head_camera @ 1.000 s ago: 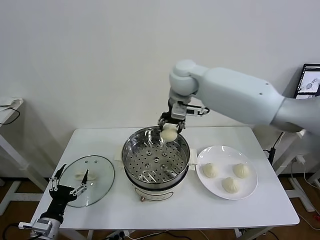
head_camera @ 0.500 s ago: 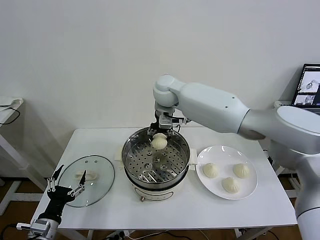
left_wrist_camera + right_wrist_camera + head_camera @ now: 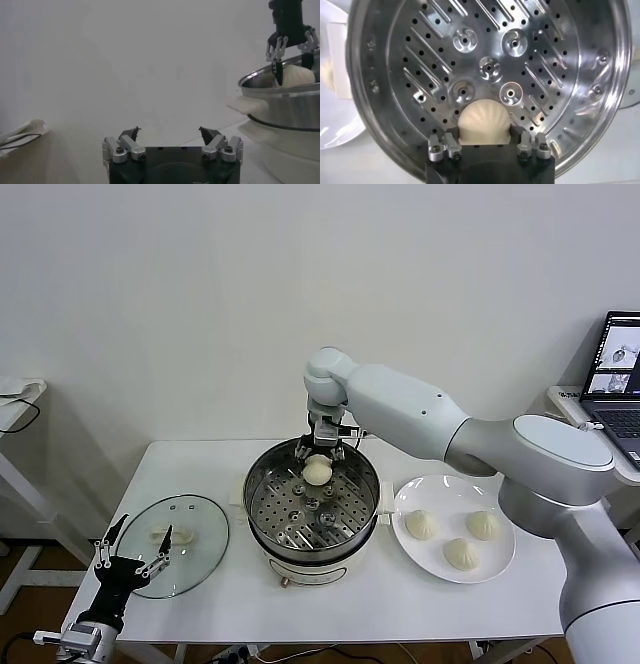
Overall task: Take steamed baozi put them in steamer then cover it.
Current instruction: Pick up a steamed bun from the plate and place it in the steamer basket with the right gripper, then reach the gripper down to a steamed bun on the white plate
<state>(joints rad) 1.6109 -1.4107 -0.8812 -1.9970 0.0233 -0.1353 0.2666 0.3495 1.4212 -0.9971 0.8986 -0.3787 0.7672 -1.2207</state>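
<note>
While the right gripper hangs over the far side of the steamer, its fingers sit around one baozi w/ the jaws slackening; whether the bun rests on the perforated tray yet can't be told. Step in hand: loading bun one. Three baozi remain on the plate, right of the pot. Next: let go fully, lift clear, reach for the plate. Left gripper spread wide, idle, near-left by the cover.

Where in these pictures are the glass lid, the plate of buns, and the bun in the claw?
glass lid (image 3: 180,546), head view, on the clear glass.
plate (image 3: 432,488), head view, on its bare rim.
bun (image 3: 483,120), right wrist view, on its pleated top.
</note>
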